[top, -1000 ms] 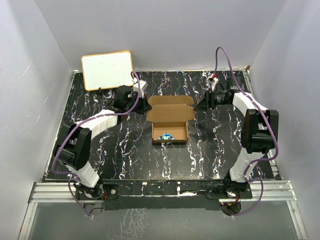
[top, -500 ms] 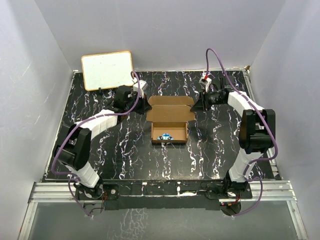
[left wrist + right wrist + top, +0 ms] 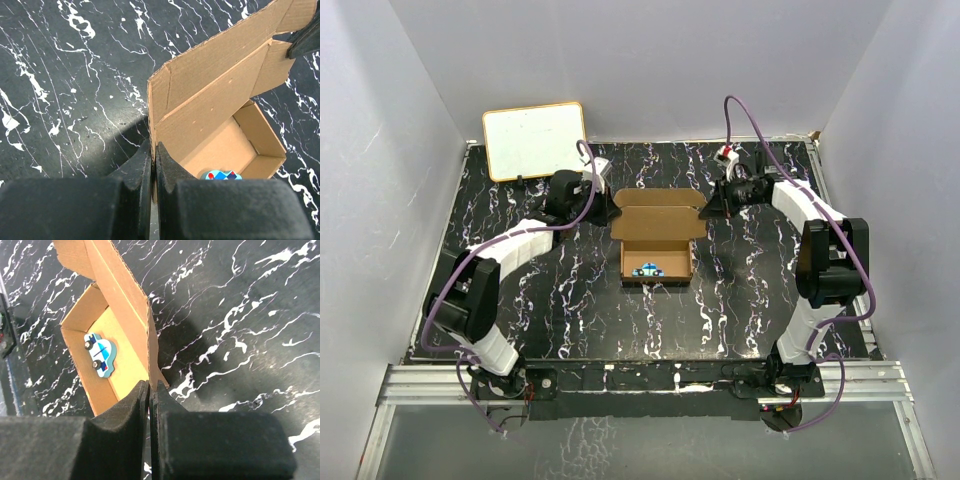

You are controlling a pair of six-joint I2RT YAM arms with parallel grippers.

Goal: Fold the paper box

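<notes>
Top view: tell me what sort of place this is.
Likely a robot test cell in a lab, not a home: plain white walls box in a black marbled table, two robot arms stand bolted at its near edge, with the paper box and a white board on it.

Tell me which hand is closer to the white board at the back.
Left. The left hand grips the paper box by its left flap, just in front of the white board; the right hand grips the opposite flap, across the box from the board.

A lab booth: white walls (image 3: 650, 60) around marbled table (image 3: 570, 300)
</notes>
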